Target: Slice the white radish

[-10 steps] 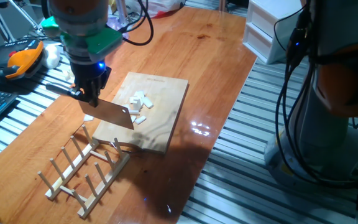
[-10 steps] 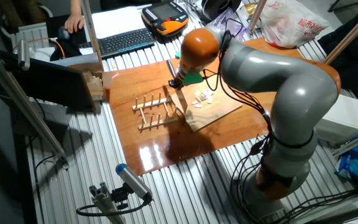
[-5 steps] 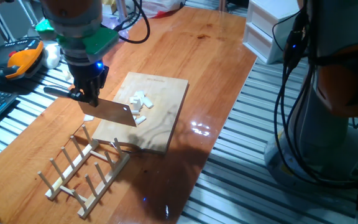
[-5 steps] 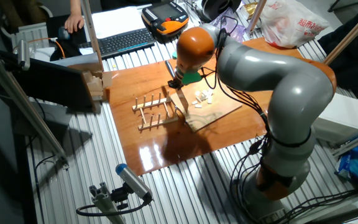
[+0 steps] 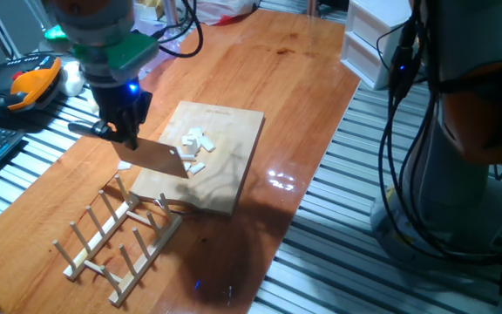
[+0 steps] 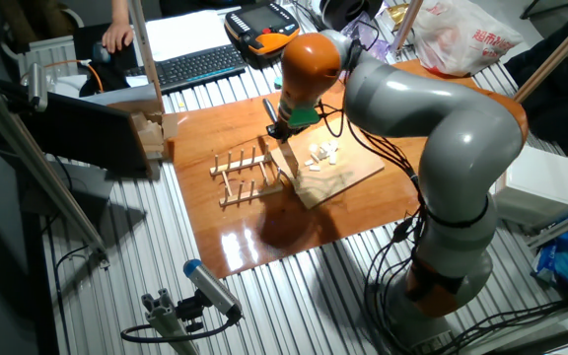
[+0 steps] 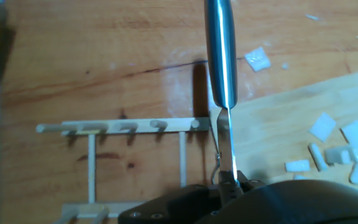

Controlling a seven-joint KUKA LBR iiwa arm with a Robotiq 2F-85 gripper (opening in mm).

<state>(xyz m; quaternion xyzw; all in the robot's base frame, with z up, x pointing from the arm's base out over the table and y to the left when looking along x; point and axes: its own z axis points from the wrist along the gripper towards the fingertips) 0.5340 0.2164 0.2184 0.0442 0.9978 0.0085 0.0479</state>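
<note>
While clamped shut on the top of the knife's blade, near the handle, hung as the gripper [image 5: 120, 122] over the left edge of the wooden board [image 5: 234, 131], blade edge down and clear of the wood. Gripped the blade by its spine rather than the handle, presumably so that the flat steel could drop straight and square for a chop. Found the white radish [image 5: 196, 148] already in several small flat bits, clustered near the middle of the board, to the right of the blade and apart from it. Noted one stray bit [image 7: 257, 59] off the board on the bare counter [image 5: 277, 78], beside the knife handle in the hand view. Saw the peg rack [image 5: 116, 235] lying just beside the board's near corner, under and ahead of the blade, perhaps as the knife's resting place. Judged the cutting mostly done; for any further cut, would need a shift to the right over the pieces. Flagged the rack pegs as a snag risk on a low pass.
</note>
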